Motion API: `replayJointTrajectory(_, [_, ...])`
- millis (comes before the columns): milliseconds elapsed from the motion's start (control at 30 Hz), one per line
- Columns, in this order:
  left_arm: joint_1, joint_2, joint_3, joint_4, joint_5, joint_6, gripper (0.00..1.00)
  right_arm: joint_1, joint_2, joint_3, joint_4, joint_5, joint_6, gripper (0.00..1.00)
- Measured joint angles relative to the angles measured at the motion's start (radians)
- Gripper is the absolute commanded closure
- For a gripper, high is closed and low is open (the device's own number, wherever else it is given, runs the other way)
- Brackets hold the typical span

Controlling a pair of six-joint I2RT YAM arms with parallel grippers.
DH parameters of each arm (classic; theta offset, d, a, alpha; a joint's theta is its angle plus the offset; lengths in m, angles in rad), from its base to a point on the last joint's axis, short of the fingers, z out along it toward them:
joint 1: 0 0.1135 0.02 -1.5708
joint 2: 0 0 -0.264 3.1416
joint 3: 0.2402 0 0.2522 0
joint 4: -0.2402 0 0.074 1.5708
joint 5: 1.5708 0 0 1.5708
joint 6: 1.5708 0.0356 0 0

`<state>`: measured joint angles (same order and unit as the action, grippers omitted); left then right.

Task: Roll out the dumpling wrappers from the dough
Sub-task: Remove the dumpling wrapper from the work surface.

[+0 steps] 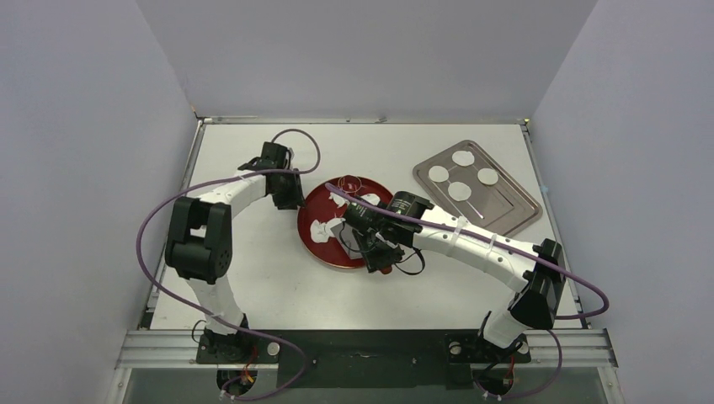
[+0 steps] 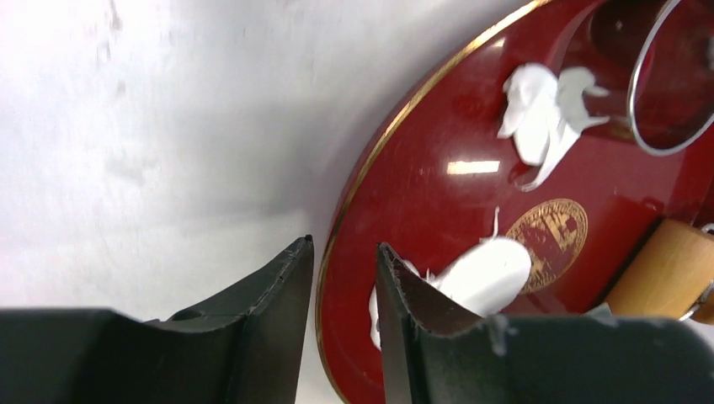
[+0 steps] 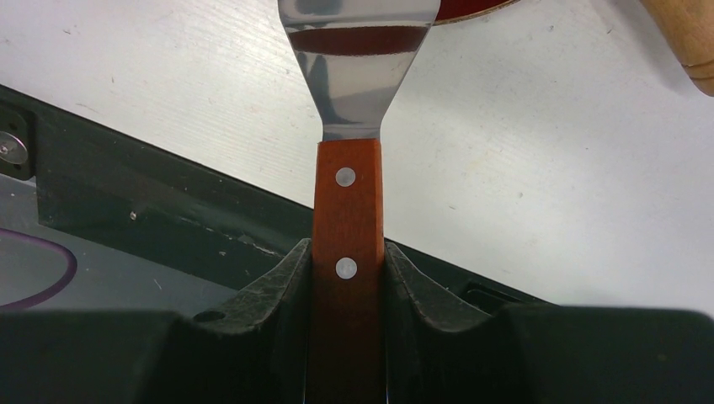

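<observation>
A red plate (image 1: 313, 210) holds ragged white dough (image 1: 324, 229). In the left wrist view it shows as a smooth lump (image 2: 488, 273) and thin scraps (image 2: 539, 101). My left gripper (image 2: 345, 244) stands open, its fingers either side of the plate's gold rim (image 2: 337, 252), with nothing clamped between them. From above, the left gripper (image 1: 295, 200) sits at the plate's left edge. My right gripper (image 3: 347, 246) is shut on the wooden handle of a metal spatula (image 3: 347, 202), over the plate's near side (image 1: 370, 244). Several round dumpling wrappers (image 1: 459, 191) lie on a steel tray (image 1: 505, 206).
A clear cup rests on the plate's far part. A wooden rolling pin (image 2: 665, 269) lies across the plate's right side, and its end shows in the right wrist view (image 3: 690, 34). The tray is at the back right, near the table's side rail.
</observation>
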<state>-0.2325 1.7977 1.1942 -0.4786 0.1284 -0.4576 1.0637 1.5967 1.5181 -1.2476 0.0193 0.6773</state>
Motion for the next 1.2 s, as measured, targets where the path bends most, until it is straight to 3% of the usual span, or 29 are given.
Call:
replayJointTrajectory(333, [-0.001, 0.174, 0.153, -0.072, 0.008, 0.158, 0.73, 0.013, 0.000, 0.000, -0.003, 0.000, -0.010, 1.00])
replayJointTrajectory(500, [-0.017, 0.174, 0.151, -0.072, -0.001, 0.202, 1.00, 0.019, 0.000, 0.000, -0.002, -0.002, -0.014, 1.00])
replayJointTrajectory(667, [-0.057, 0.121, 0.081, -0.056, -0.015, 0.230, 1.00, 0.038, 0.000, -0.013, 0.002, -0.012, -0.022, 1.00])
replayJointTrajectory(1000, [-0.076, -0.028, -0.121, -0.038, -0.012, 0.064, 1.00, 0.064, -0.070, -0.086, -0.050, -0.018, 0.006, 1.00])
replayJointTrajectory(1200, [-0.092, -0.059, -0.158, -0.032, -0.021, 0.016, 1.00, 0.108, -0.123, -0.086, -0.082, -0.018, 0.021, 1.00])
